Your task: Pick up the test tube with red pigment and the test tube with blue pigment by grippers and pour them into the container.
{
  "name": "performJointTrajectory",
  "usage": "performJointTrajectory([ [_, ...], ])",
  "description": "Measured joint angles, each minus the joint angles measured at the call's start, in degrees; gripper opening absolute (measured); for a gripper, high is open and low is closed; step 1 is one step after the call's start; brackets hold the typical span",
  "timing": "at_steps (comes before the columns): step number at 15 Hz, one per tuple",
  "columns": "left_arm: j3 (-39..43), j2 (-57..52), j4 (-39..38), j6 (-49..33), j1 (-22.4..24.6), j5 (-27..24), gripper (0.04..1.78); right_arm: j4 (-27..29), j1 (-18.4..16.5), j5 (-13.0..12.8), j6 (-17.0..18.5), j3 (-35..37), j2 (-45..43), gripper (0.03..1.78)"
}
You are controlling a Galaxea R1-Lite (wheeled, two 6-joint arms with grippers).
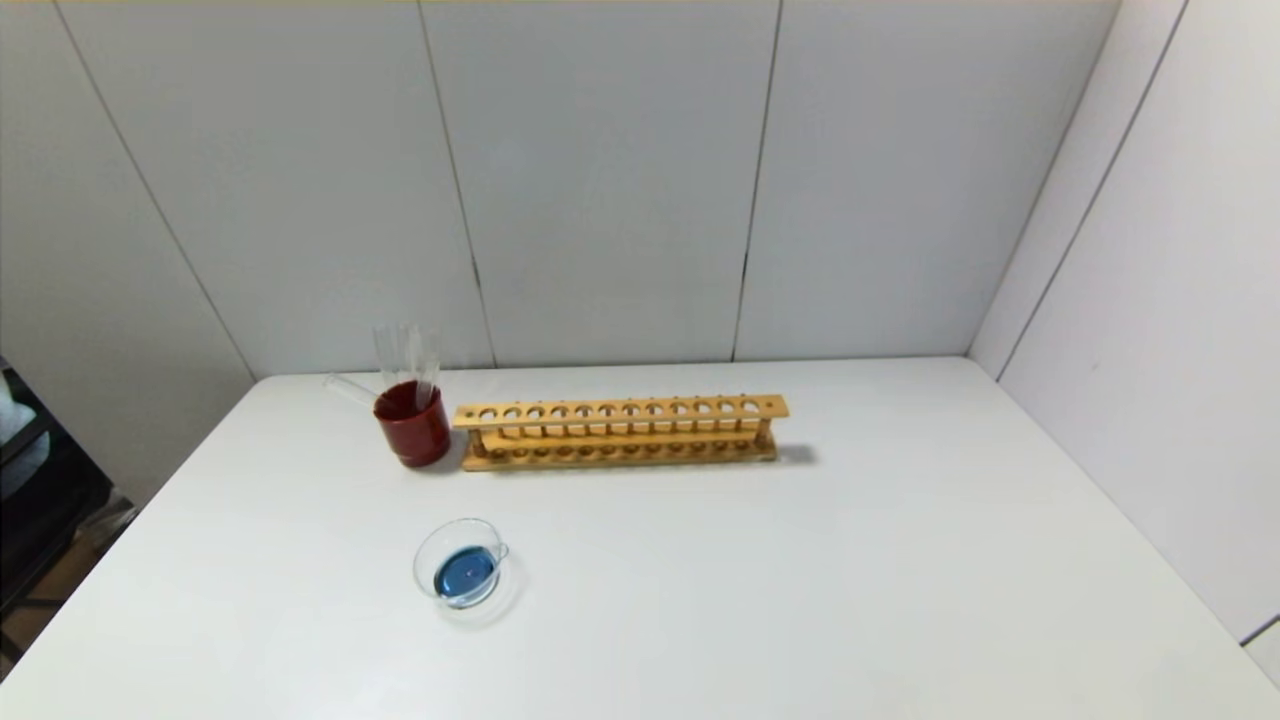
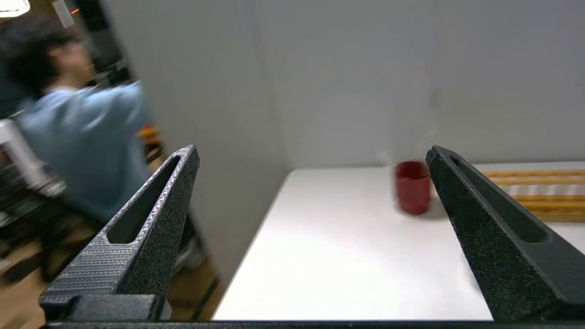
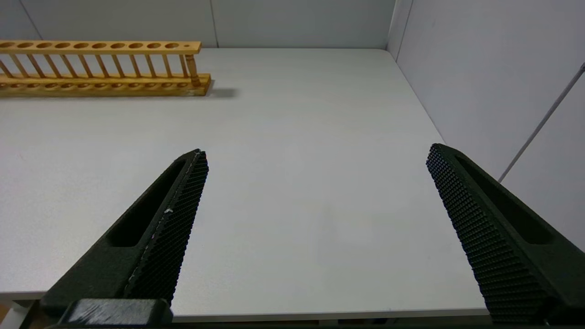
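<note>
1. Container (image 1: 461, 563): clear glass dish, lower left of centre in the head view, on the white table (image 1: 800, 580). Holds a pool of blue liquid. Small lip faces right.
2. Tubes (image 1: 405, 355): a few clear tubes stand in the dark red cup (image 1: 412, 424), upper left of the table near the wall; one leans out left. Cannot tell any red or blue liquid in them.
3. Rack (image 1: 620, 432): wooden, just right of the cup, long side parallel to the back wall. All holes show empty from the head view.
4. Container and cup are well apart; the container sits nearer the front edge.
5. Left gripper (image 2: 311, 157): fingers spread wide, nothing between them. Left wrist view shows it off the table's left front corner, with the cup (image 2: 412, 186) and the rack end (image 2: 539, 194) beyond.
6. Right gripper (image 3: 315, 155): fingers spread wide, holding nothing. Right wrist view puts it over the near edge of the table's right side, with the rack (image 3: 100, 68) at upper left of that frame.
7. Neither arm shows in the head view.
8. Person in a blue shirt (image 2: 87, 141), blurred, at the left of the left wrist frame, beyond the wall panel.
</note>
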Motion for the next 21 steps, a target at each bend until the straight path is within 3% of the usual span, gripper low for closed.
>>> performJointTrajectory([
  [4, 16.18, -2.73, -9.85, -2.72, 0.20, -8.24, 1.75, 0.00, -0.02, 0.00, 0.02, 0.00, 0.00, 1.75],
  [6, 20.52, -3.02, -8.87, -3.80, 0.24, -12.15, 1.75, 0.00, 0.00, 0.00, -0.02, 0.00, 0.00, 1.75],
  [11, 20.07, -3.16, 6.27, -4.40, 0.38, -15.17, 1.75, -0.02, 0.02, 0.00, 0.00, 0.00, 0.00, 1.75],
  [21, 19.36, -3.16, 7.66, -6.17, 0.38, -15.66, 1.75, -0.02, 0.00, -0.02, -0.02, 0.00, 0.00, 1.75],
])
